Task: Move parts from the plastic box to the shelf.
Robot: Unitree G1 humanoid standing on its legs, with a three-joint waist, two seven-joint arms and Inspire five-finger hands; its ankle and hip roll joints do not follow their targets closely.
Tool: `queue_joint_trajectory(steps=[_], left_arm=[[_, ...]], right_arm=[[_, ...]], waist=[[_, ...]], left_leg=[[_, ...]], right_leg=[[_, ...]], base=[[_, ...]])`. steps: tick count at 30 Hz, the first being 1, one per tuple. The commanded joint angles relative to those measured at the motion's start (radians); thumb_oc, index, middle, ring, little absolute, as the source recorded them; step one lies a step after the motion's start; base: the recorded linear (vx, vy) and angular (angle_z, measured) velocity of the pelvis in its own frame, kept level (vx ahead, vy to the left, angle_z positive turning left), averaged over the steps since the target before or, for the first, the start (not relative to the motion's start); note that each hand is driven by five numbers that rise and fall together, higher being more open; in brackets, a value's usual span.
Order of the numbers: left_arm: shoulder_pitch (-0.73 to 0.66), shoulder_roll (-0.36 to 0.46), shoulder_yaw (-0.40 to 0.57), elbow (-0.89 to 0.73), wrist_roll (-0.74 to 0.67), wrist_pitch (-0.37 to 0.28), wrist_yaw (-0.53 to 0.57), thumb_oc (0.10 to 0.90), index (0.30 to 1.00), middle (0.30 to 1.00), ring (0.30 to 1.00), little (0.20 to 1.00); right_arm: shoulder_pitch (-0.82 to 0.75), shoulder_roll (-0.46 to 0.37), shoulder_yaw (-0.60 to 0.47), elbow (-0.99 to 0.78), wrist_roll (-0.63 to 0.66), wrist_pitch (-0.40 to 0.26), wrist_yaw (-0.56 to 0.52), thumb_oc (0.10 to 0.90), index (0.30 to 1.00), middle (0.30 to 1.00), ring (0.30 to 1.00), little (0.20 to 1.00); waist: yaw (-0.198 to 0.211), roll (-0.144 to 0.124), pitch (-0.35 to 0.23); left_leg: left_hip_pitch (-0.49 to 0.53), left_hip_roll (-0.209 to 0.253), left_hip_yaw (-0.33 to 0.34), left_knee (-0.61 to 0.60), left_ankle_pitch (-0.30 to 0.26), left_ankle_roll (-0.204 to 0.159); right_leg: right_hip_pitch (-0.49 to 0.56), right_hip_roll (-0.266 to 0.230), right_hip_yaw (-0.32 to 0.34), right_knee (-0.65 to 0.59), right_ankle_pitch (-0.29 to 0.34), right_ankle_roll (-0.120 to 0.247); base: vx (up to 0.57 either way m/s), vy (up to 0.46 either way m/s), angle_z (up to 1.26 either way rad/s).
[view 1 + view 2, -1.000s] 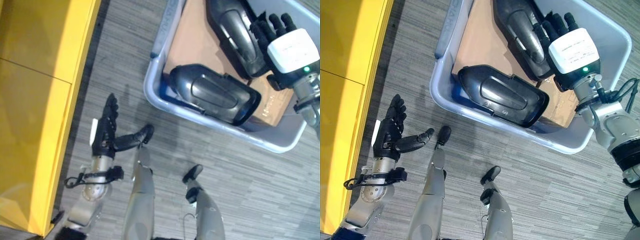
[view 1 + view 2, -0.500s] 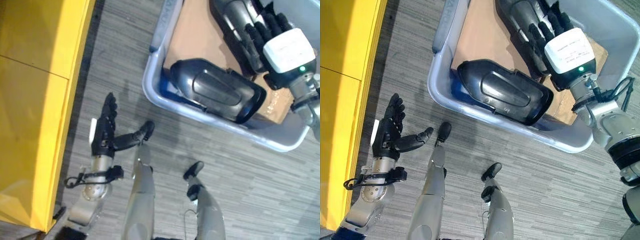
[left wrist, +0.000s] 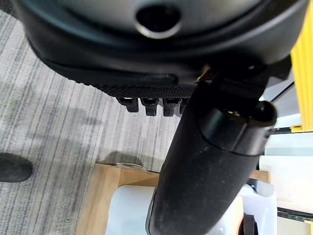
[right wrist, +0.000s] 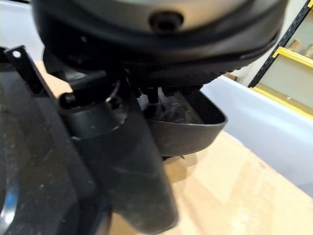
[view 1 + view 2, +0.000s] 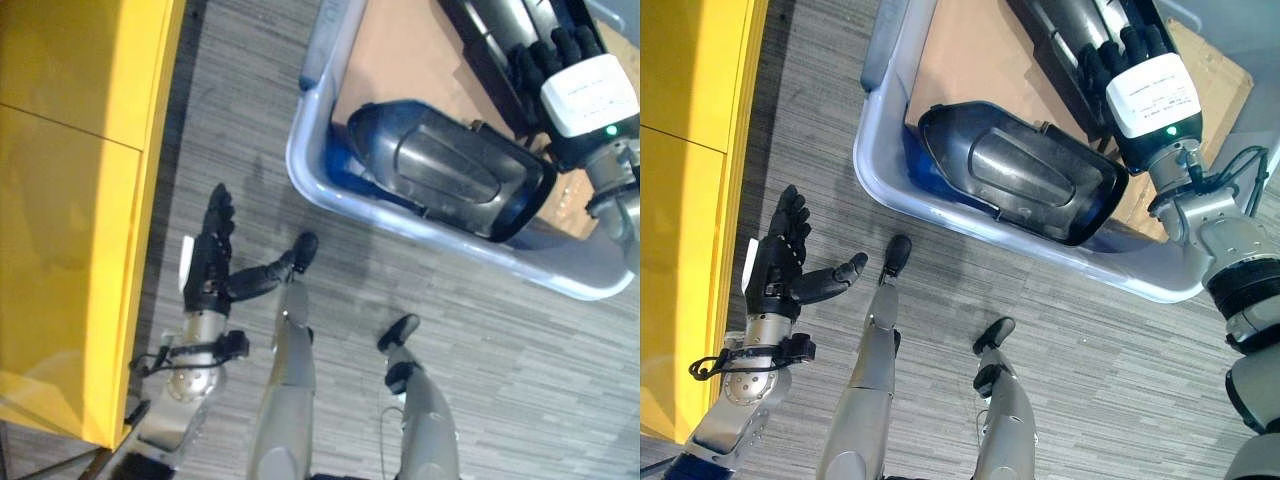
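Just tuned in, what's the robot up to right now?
The right hand is reaching into the plastic box on the floor, over the farther of two black parts; the nearer part lies against the box's near wall. The left hand hangs open over the floor beside the yellow shelf, holding nothing.

Pale blue plastic box [image 5: 880, 170]: stood on the grey striped floor [image 5: 1110, 370], to the robot's right. Brown cardboard sheet [image 5: 970, 60]: lay inside the box. Two black moulded plastic parts: the near part [image 5: 1015, 170] lay on the cardboard by the box's near wall; the far part [image 5: 1070, 25] lay behind it. Yellow shelf [image 5: 60, 200]: stood to the left, well apart from the box.
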Motion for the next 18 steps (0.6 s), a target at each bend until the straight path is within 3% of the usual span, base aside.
queue_joint_trajectory(steps=[1,13,14,15,18], left_arm=[[-0.056,-0.005,0.004,-0.08,0.059,-0.097,0.024,0.9,1.0,1.0,1.0,1.0],[-0.056,-0.003,0.008,-0.09,0.056,-0.11,0.043,0.9,1.0,1.0,1.0,1.0],[-0.056,-0.003,0.008,-0.089,0.056,-0.111,0.044,0.9,1.0,1.0,1.0,1.0],[-0.056,-0.002,0.008,-0.09,0.056,-0.111,0.045,0.9,1.0,1.0,1.0,1.0],[-0.058,-0.002,0.009,-0.089,0.053,-0.114,0.046,0.9,1.0,1.0,1.0,1.0]], right_arm=[[-0.154,-0.046,0.079,0.058,0.031,0.038,-0.056,0.9,1.0,1.0,1.0,1.0],[-0.145,0.007,0.081,0.192,0.074,0.047,-0.069,0.9,1.0,1.0,1.0,1.0],[-0.146,0.01,0.089,0.195,0.065,0.05,-0.069,0.629,0.621,0.621,0.621,0.621],[-0.149,0.012,0.097,0.199,0.058,0.052,-0.064,0.4,0.3,0.3,0.3,0.3],[-0.146,0.026,0.124,0.224,0.033,0.056,-0.049,0.4,0.3,0.3,0.3,0.3]], waist=[[-0.002,0.015,-0.011],[-0.003,0.03,-0.011],[-0.003,0.031,-0.011],[-0.002,0.032,-0.011],[0.0,0.035,-0.011]], left_leg=[[0.109,0.095,0.135,-0.047,-0.083,0.0],[0.035,0.09,0.134,-0.018,-0.091,0.004],[0.031,0.089,0.133,-0.017,-0.092,0.004],[0.029,0.089,0.133,-0.017,-0.092,0.005],[0.022,0.087,0.133,-0.015,-0.092,0.005]], right_leg=[[-0.082,0.031,-0.002,-0.004,0.099,-0.015],[-0.157,0.017,0.002,0.025,0.091,-0.015],[-0.161,0.017,0.002,0.027,0.09,-0.016],[-0.164,0.015,0.001,0.029,0.09,-0.015],[-0.171,0.013,0.0,0.034,0.088,-0.016]], base=[[0.01,-0.012,0.03],[0.01,-0.003,0.02],[0.0,0.0,0.0],[0.0,0.0,0.0],[0.0,0.0,0.01]])
